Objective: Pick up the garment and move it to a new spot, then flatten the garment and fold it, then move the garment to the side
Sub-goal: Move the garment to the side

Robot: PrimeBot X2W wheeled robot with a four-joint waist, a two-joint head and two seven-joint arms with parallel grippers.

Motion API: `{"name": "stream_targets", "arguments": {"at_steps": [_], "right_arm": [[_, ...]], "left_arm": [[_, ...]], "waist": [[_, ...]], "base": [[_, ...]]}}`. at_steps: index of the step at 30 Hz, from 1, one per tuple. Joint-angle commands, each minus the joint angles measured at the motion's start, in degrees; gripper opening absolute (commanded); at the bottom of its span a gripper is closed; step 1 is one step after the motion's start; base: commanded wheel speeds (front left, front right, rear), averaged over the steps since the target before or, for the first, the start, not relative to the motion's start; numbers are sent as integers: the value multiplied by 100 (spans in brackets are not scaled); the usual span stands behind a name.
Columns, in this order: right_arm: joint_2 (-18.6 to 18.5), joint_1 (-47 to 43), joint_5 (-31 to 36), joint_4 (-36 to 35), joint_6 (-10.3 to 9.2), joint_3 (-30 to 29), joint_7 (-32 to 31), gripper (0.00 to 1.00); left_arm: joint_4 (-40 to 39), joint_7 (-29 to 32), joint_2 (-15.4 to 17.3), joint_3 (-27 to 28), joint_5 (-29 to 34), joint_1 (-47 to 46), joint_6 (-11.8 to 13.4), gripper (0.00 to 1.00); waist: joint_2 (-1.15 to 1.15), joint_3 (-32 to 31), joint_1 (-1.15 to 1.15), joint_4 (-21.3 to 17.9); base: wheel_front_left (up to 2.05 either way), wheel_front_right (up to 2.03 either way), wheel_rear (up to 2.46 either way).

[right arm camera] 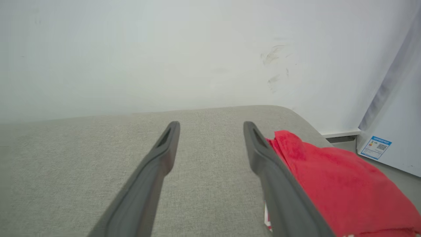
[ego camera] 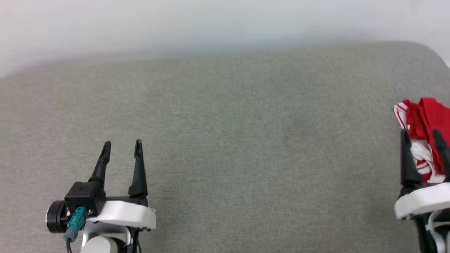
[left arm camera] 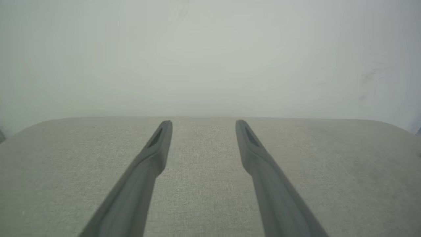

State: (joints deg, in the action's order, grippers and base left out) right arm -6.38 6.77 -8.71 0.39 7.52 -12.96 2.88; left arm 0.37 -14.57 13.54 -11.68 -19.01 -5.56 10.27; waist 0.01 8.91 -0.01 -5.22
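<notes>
The garment (ego camera: 427, 116) lies bunched in a red heap with white, red-striped parts at the far right of the grey fabric surface (ego camera: 225, 140). My right gripper (ego camera: 422, 135) is open at the heap's near side, its dark fingers showing in front of the cloth. In the right wrist view the garment (right arm camera: 332, 184) lies to the right of and under the right finger, and grey fabric shows between the open fingers of the right gripper (right arm camera: 212, 126). My left gripper (ego camera: 122, 144) is open and empty at the lower left, far from the garment. Bare fabric shows between the fingers of the left gripper (left arm camera: 204, 125).
A pale wall (ego camera: 211, 24) runs behind the grey surface, whose far right corner is rounded (right arm camera: 296, 115). Beyond that corner stands a white appliance with a blue label (right arm camera: 375, 146) on a grey floor. Wide bare fabric lies between the two grippers.
</notes>
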Motion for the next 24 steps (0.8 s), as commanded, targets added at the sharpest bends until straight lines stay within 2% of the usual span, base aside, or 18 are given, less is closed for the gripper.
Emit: {"name": "stream_targets", "arguments": {"at_steps": [1, 12, 24], "right_arm": [[42, -157, -9, -131, -7, 131, -47, 100], [207, -875, 204, -841, -6, 900, -290, 100], [331, -1410, 199, -1024, -6, 883, -413, 100]], "left_arm": [[43, -24, 13, 38, -13, 108, 11, 100], [324, -51, 70, 61, -15, 484, -12, 100], [361, -62, 117, -1, 12, 825, -43, 100]], "waist": [[-1, -196, 1, 152], [-1, -636, 1, 273], [-1, -936, 1, 305]], "base": [[0, 0, 0], [0, 0, 0], [0, 0, 0]]}}
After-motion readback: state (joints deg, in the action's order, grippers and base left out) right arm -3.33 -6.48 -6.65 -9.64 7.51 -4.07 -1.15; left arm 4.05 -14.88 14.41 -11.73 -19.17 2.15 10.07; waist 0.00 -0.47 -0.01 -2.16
